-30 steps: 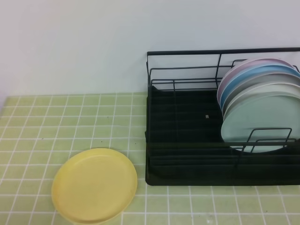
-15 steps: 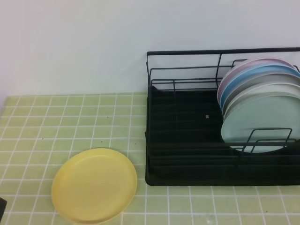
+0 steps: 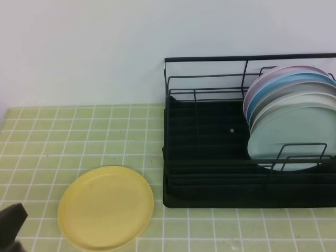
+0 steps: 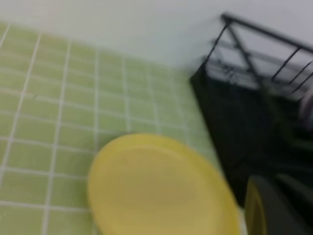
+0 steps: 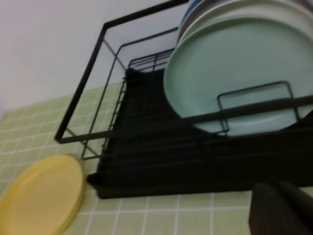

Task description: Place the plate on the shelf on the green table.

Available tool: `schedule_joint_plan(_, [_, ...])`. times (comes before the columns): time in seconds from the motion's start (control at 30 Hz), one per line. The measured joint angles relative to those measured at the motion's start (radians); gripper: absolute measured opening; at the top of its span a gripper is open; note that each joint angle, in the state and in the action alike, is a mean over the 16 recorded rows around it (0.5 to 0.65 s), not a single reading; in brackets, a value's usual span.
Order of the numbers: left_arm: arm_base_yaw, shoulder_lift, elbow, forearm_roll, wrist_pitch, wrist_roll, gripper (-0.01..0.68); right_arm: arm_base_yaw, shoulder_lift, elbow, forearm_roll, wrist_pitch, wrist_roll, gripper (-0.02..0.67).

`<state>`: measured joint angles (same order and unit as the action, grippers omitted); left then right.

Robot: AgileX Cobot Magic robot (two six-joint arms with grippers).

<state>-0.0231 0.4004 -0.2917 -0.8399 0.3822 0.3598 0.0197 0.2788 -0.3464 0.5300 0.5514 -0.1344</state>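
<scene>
Approaching the round pale-yellow glossy plate (image 3: pixel 106 208), nothing gripped yet.
Plate is lying flat near the front edge of the light-green tiled table (image 3: pixel 79 136), just beside the black wire dish rack (image 3: pixel 210 157)'s front-left corner. Left gripper (image 3: pixel 10 223) is sitting at the front-left corner, fingers closed and empty; right gripper (image 5: pixel 279 208) likewise closed, holding nothing. Risk: closed fingers are likely shoving the flat, slick plate instead of catching its rim; plate could clip the rack's rails or the mint-green plate (image 3: pixel 291 137).
</scene>
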Motion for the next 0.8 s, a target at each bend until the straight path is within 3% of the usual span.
schedule_joint_plan(0.33, [0.002,0.440,-0.240,0.190,0.055,-0.038,-0.002,0.000,0.003,-0.001,0.049,0.120,-0.058,-0.004])
schedule_joint_plan(0.8, [0.115,0.956,-0.591,0.258,0.393,0.082,0.000,0.030,0.003,-0.001,0.061,0.137,-0.155,-0.004])
